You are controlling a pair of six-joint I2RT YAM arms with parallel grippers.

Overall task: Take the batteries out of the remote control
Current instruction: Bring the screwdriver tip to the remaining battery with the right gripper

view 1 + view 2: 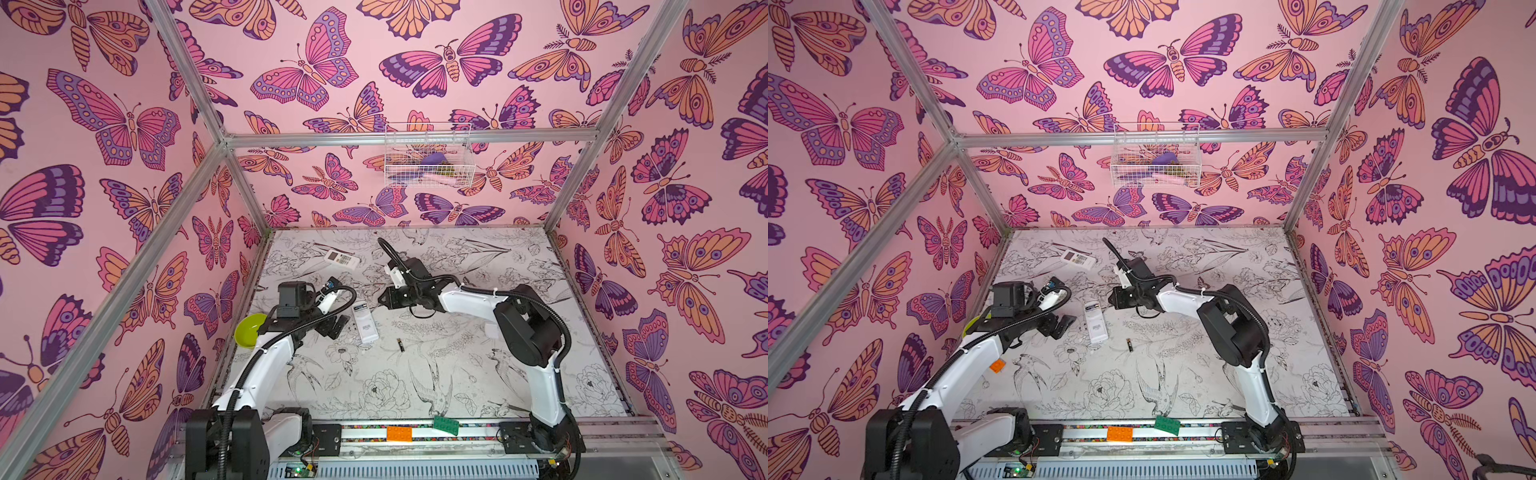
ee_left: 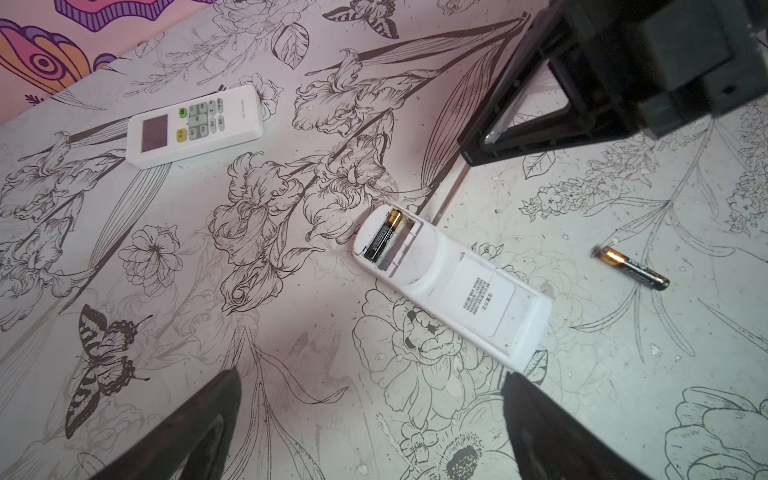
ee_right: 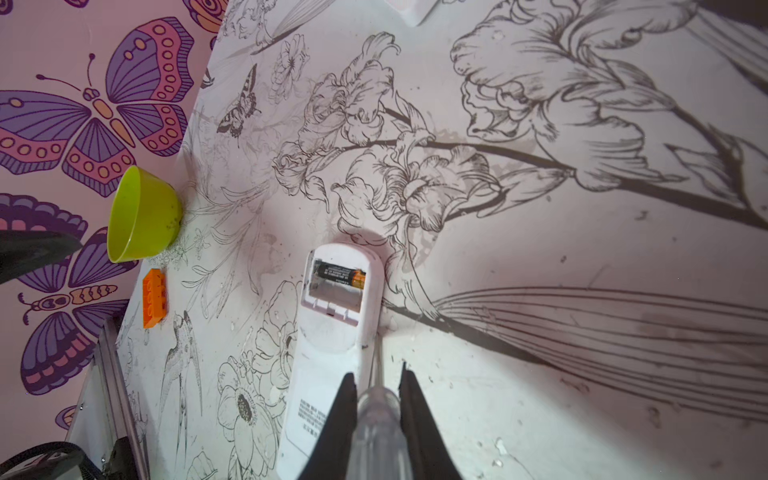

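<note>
1. My right fingers (image 3: pixel 345 415) are closed on a clear-handled tool (image 3: pixel 376 419); my left fingers (image 2: pixel 199 432) stand wide open, empty.
2. The remote (image 2: pixel 451 286) lies face down on the worktop (image 2: pixel 291 395), bay uncovered: one battery (image 2: pixel 384 235) inside, a loose battery (image 2: pixel 631 268) near.
3. Recommended: lever the seated battery's end up with the tool tip; steady the remote.

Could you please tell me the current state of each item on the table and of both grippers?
Face-down remote: battery compartment open, one slot filled, one empty.
Battery in the remote: seated in its slot.
Loose battery: lying flat on the table, outside the remote.
Face-up remote: lying flat, buttons up.
Green bowl: upright.
Left gripper: open, holding nothing.
Right gripper: shut on a clear-handled tool.
</note>
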